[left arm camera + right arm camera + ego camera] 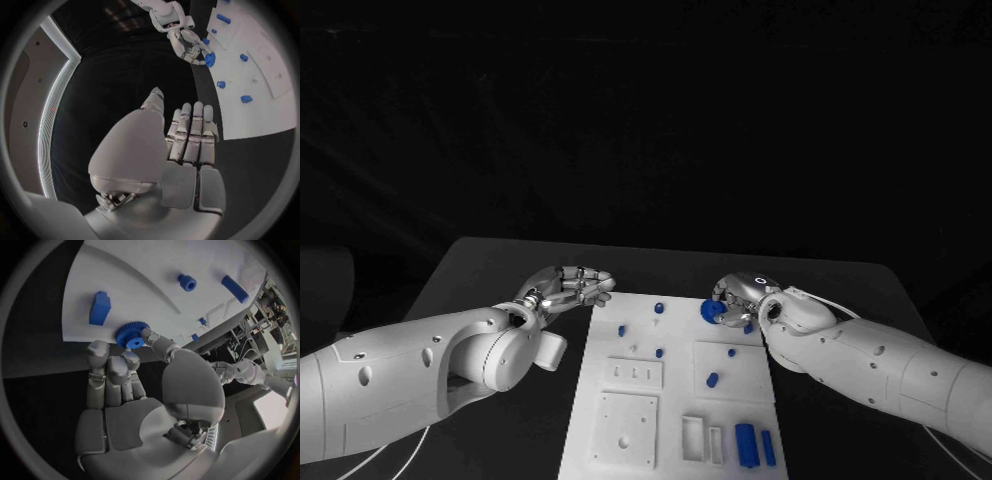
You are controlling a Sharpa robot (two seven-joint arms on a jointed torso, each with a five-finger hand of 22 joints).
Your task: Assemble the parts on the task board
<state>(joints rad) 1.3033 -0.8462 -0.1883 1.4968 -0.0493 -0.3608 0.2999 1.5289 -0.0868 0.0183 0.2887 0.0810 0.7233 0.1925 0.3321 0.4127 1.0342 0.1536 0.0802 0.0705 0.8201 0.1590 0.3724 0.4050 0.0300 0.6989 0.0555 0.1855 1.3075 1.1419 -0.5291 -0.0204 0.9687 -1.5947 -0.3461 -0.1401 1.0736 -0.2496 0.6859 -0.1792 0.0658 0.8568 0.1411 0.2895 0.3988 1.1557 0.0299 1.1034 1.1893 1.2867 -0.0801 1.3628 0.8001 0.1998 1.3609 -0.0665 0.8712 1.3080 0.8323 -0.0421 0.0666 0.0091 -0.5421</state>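
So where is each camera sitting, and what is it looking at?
Head view: on the robot's head, looking down at the table; both arms reach in beside the task board.
Left wrist view: behind the left hand, looking past it toward the board.
Right wrist view: behind the right hand, looking at the blue gear it is about to grip at the board's edge.
Shared: all three views show the gear and the board.

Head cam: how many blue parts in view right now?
8. Gear by right hand's fingertips at the far edge; three small pieces far left; two pieces mid-right; two bars at the near edge. The hand may hide more.
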